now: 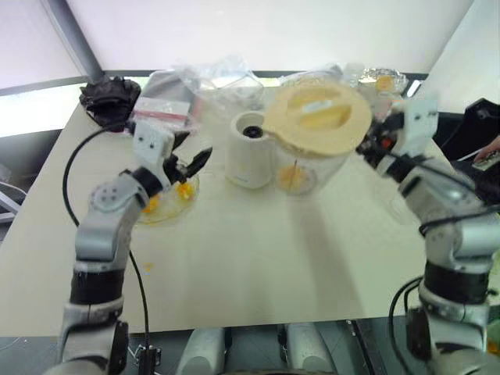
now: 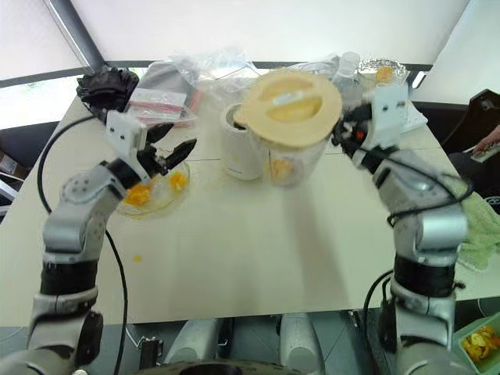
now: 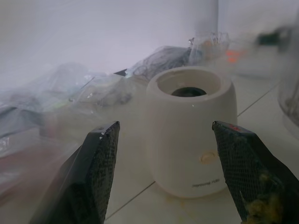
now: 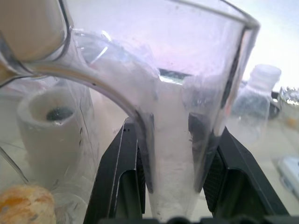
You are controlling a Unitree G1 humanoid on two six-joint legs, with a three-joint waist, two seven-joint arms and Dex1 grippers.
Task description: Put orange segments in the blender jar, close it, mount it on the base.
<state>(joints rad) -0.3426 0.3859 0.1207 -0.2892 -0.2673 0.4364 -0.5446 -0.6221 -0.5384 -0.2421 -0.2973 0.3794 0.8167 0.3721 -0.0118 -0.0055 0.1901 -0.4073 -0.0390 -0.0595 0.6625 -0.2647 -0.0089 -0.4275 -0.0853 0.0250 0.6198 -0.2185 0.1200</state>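
My right gripper (image 4: 170,154) was clamped on the blender jar's (image 2: 293,152) handle, jar lifted just beside the white base (image 1: 248,152), beige lid (image 2: 291,105) on, orange segments (image 2: 280,168) inside. Left gripper (image 2: 168,148) hung open and empty over the clear dish (image 2: 156,195) with leftover segments, pointing at the base.

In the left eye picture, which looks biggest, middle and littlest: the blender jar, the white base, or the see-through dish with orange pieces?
1. blender jar, lidded, looks biggest.
2. white base.
3. see-through dish looks about as wide as the base but flatter and partly hidden, so that order is unsure.
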